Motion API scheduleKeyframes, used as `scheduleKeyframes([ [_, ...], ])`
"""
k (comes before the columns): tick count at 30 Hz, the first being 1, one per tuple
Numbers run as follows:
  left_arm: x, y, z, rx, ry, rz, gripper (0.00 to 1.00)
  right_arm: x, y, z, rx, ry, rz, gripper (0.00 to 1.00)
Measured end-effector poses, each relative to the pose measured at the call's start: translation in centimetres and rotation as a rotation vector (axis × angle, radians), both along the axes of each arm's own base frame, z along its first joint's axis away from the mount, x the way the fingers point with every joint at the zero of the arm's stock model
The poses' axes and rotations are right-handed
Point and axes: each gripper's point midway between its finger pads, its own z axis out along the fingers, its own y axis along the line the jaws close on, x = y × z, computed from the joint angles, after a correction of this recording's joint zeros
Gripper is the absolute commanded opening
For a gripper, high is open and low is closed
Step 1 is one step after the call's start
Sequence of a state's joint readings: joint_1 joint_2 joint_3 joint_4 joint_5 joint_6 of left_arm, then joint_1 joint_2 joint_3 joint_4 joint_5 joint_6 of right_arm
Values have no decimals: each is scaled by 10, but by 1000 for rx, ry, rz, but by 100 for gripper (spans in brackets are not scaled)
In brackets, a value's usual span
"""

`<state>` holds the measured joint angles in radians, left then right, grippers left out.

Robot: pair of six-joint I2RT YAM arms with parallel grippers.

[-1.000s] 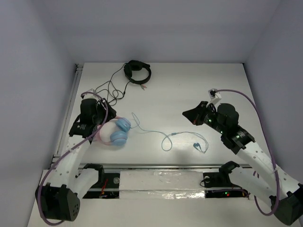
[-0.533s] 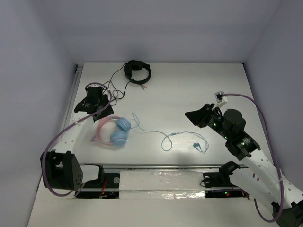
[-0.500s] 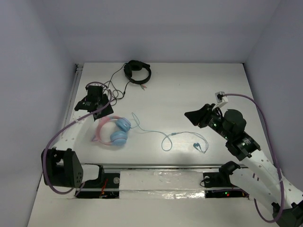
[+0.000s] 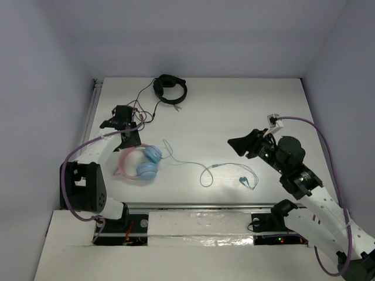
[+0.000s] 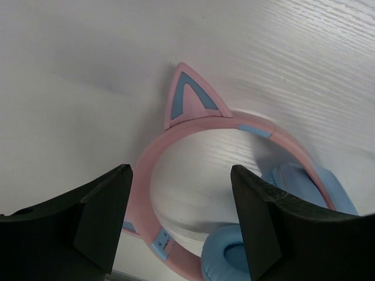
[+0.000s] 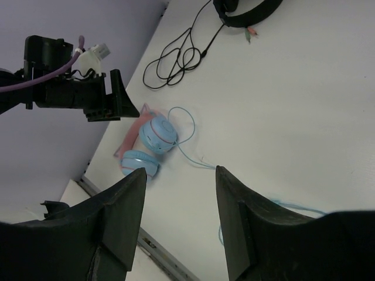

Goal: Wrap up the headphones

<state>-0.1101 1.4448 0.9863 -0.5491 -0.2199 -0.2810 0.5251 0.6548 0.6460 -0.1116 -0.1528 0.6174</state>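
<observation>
The headphones (image 4: pixel 143 163) lie flat on the white table at the left, with two light blue earcups and a pink cat-eared headband (image 5: pixel 193 126). Their thin pale blue cable (image 4: pixel 187 163) trails right in loose loops to a plug end (image 4: pixel 243 180). My left gripper (image 4: pixel 130 138) hovers just behind the headband, open and empty. In the left wrist view its fingers (image 5: pixel 180 170) straddle the headband from above without touching it. My right gripper (image 4: pixel 239 143) hangs open above the table right of centre, beyond the cable. In the right wrist view it (image 6: pixel 180 170) points toward the headphones (image 6: pixel 153 133) from far off.
Black headphones (image 4: pixel 170 89) sit at the back of the table. Their black cable (image 4: pixel 137 108) coils toward my left gripper. A metal rail (image 4: pixel 91 123) borders the table's left edge. A taped strip (image 4: pixel 199 213) runs along the front, between the arm bases.
My left gripper has come down near the headphones, swung back and opened wider, leaving them flat on the table. My right gripper has gone from shut to open and shifted slightly.
</observation>
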Motion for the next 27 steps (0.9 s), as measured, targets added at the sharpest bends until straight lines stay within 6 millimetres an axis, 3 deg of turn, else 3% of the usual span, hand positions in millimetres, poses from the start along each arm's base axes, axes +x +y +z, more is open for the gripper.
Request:
scheduleKeyframes([
  [4, 0, 6, -11, 34, 31, 21, 70, 0, -1, -4, -4, 7, -4, 55],
  [11, -1, 13, -43, 71, 121, 37, 65, -4, -7, 4, 9, -19, -21, 54],
  [13, -2, 15, -49, 72, 133, 43, 56, -4, -7, 5, 10, -21, -22, 54],
  [17, -3, 17, -54, 78, 145, 30, 17, -4, -7, 4, 8, -17, -22, 54],
  [21, -2, 14, -53, 46, 125, 33, 11, -4, -6, 3, 7, -15, -20, 53],
  [24, 4, 2, -52, -13, 90, 35, 17, -3, -5, 0, 2, -6, -17, 53],
  [27, 8, -10, -52, -59, 75, 18, 45, 0, -4, -3, -5, 5, -22, 53],
])
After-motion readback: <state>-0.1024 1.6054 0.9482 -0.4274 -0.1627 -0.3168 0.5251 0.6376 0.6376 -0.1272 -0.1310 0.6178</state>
